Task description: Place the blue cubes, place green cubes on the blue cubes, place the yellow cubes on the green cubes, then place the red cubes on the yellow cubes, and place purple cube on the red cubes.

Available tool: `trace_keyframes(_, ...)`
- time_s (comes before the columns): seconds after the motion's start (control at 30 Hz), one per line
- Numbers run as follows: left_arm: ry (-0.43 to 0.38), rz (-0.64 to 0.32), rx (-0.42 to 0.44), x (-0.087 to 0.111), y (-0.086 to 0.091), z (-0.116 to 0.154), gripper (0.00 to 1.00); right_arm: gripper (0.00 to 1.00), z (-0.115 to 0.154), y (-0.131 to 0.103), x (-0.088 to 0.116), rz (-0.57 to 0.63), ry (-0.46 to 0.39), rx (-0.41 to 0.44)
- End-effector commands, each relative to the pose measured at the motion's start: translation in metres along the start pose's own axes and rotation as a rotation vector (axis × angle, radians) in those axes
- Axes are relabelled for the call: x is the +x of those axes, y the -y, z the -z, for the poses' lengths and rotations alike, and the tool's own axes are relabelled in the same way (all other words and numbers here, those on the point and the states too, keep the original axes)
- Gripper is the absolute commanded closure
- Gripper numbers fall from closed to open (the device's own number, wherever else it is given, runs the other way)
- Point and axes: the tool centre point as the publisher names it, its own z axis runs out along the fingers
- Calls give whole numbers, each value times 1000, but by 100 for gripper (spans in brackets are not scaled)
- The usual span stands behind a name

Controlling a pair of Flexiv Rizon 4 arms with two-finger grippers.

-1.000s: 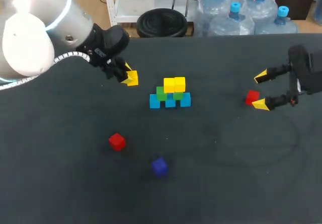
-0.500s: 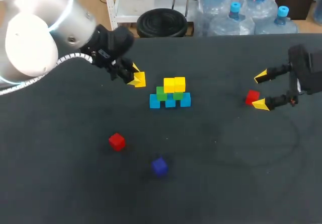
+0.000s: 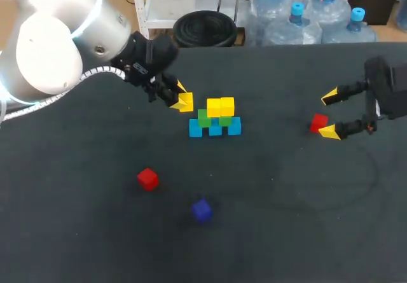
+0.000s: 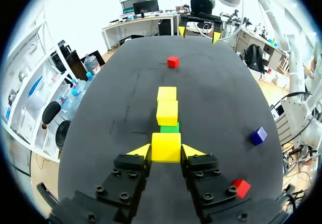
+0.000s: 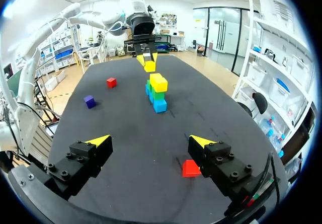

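My left gripper (image 3: pixel 182 96) is shut on a yellow cube (image 3: pixel 186 102), just left of the stack and about level with its top. The stack has three blue cubes (image 3: pixel 215 128) at the base, two green cubes (image 3: pixel 204 117) on them and two yellow cubes (image 3: pixel 220 107) on top. In the left wrist view the held yellow cube (image 4: pixel 166 146) sits between the fingers, with the stack (image 4: pixel 167 112) straight ahead. My right gripper (image 3: pixel 330 114) stands open at the far right, a red cube (image 3: pixel 318 123) beside one fingertip. That red cube (image 5: pixel 190 168) lies partly hidden by one finger.
A second red cube (image 3: pixel 147 179) lies at the front left. A purple cube (image 3: pixel 201 210) lies nearer the front edge, below the stack. The dark table (image 3: pixel 292 194) stretches bare between the stack and my right gripper.
My left arm has carried the yellow cube to the right, closer to the stack. The right arm and all loose cubes have stayed put.
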Motion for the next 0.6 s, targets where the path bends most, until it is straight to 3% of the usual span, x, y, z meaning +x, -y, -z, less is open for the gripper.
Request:
trace_keyframes(0.03, 0, -4, 7, -1, -3, -3, 100, 0, 0, 0, 0, 1, 2, 0)
trace_keyframes(0.6, -1, -18, 25, -9, -2, -13, 100, 0, 0, 0, 0, 1, 2, 0)
